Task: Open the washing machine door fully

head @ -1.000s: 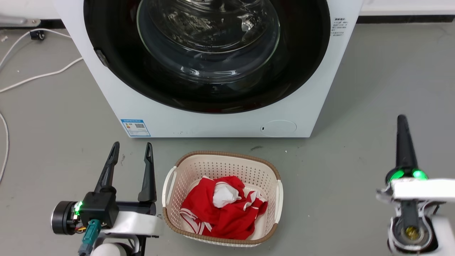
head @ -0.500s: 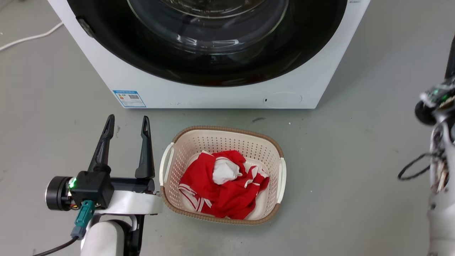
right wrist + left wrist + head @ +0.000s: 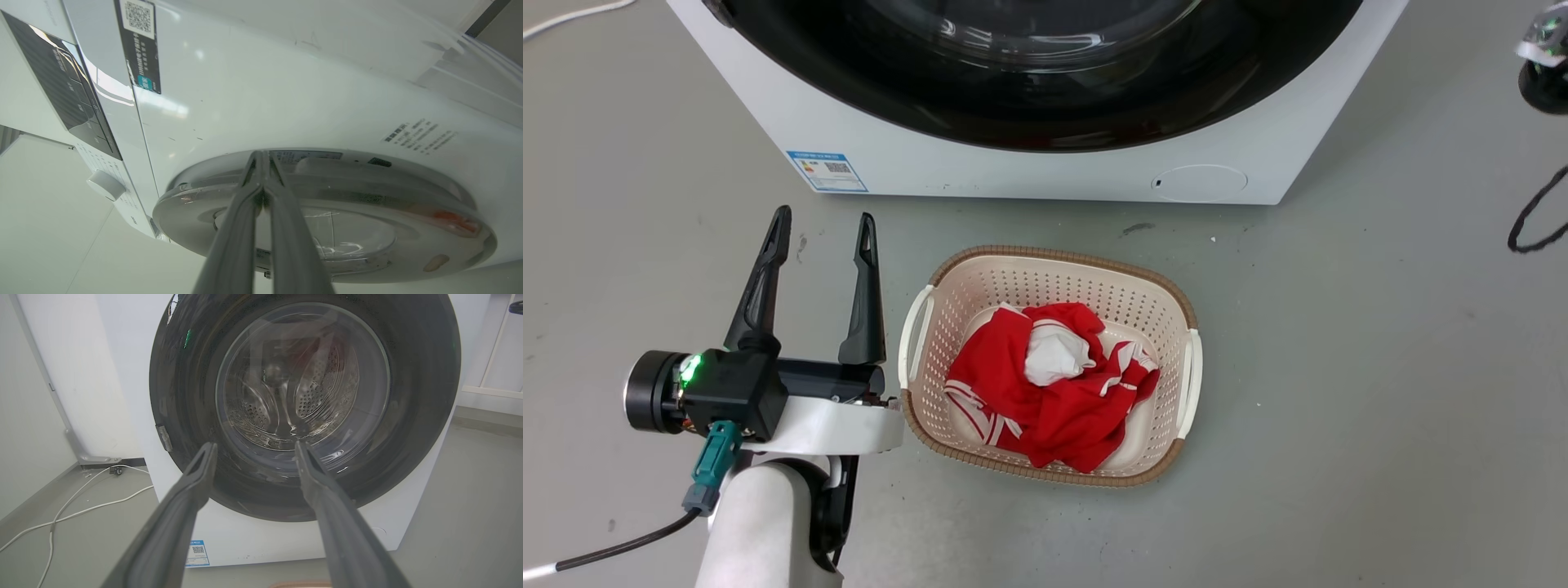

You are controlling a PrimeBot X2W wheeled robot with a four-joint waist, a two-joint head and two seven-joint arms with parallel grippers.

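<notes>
Grey floor (image 3: 1339,367) — right gripper (image 3: 262,158) risen toward washing machine door (image 3: 388,196).

The left gripper (image 3: 823,224) is hovering low at the left, its two dark fingers (image 3: 760,286) standing wide apart and pointing forward from a pale forearm (image 3: 768,523). The right gripper (image 3: 262,154) is pressing its fingers tightly together.

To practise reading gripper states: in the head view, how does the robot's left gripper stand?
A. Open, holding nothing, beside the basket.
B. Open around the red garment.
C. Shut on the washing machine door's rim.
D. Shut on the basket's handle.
A: the left gripper has its two fingers spread over bare floor, nothing between them, just left of the laundry basket.
</notes>
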